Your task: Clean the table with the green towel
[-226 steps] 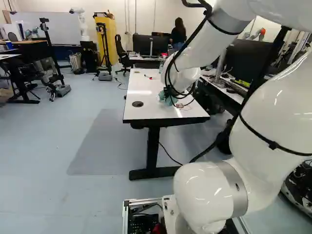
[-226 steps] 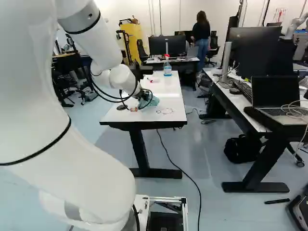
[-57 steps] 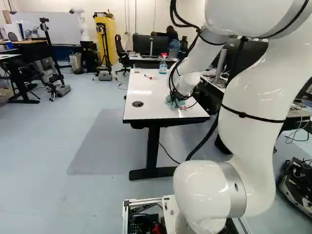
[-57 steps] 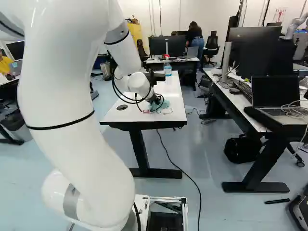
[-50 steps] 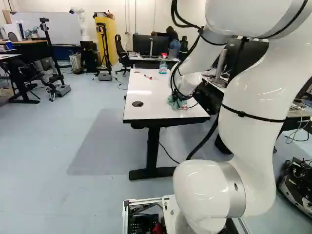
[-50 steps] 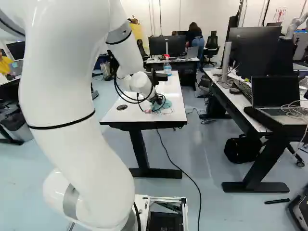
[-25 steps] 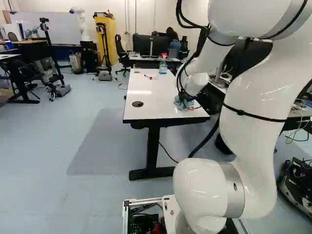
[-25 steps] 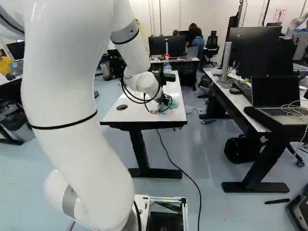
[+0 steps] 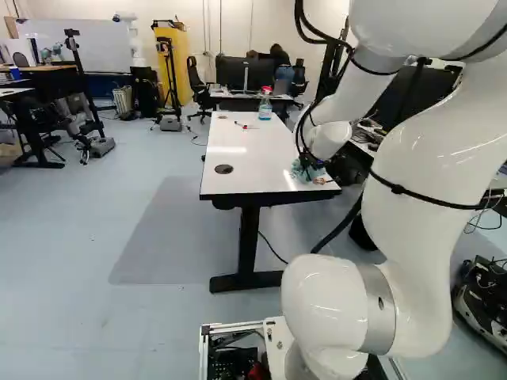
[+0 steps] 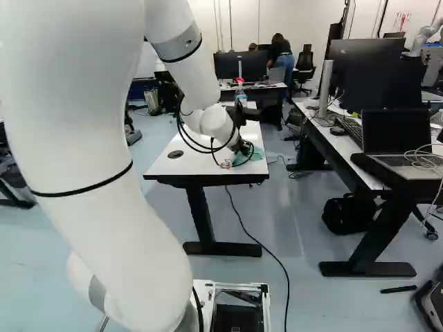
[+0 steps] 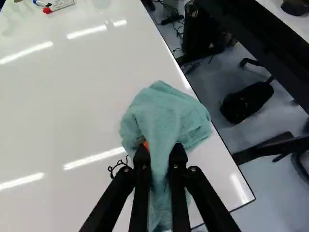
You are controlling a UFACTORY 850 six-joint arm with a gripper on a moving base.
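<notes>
The wiping looks partway along to me, the towel being in hand and down at the surface; the pincer (image 11: 160, 149) is clamped on the green towel (image 11: 166, 113), its 2 fingers pressing the cloth from 2 sides, with folds bunched ahead of them and a tail hanging back between; the towel lies by the right long edge of the desk (image 9: 245, 180), close to the near right corner, and the arm (image 9: 428, 162) reaches out over the near short edge.

What is done is harder to judge; the white top between the towel and the far end shows no plain smear, though glare runs across it in bands, so I cannot tell which parts are wiped; what is left is clearer, for a dark squiggle (image 11: 117, 166), ink or thread, I cannot say, sits just beside the pincer on the side towards the desk's middle; that patch seems the next to need a pass, along with the near right corner.

Towards the far end lie a red-capped marker (image 11: 60, 6) and a blue-capped marker (image 11: 41, 3), side by side, and a spray bottle (image 10: 241, 93) stands at the far edge; wiping there would mean working around all 3.
</notes>
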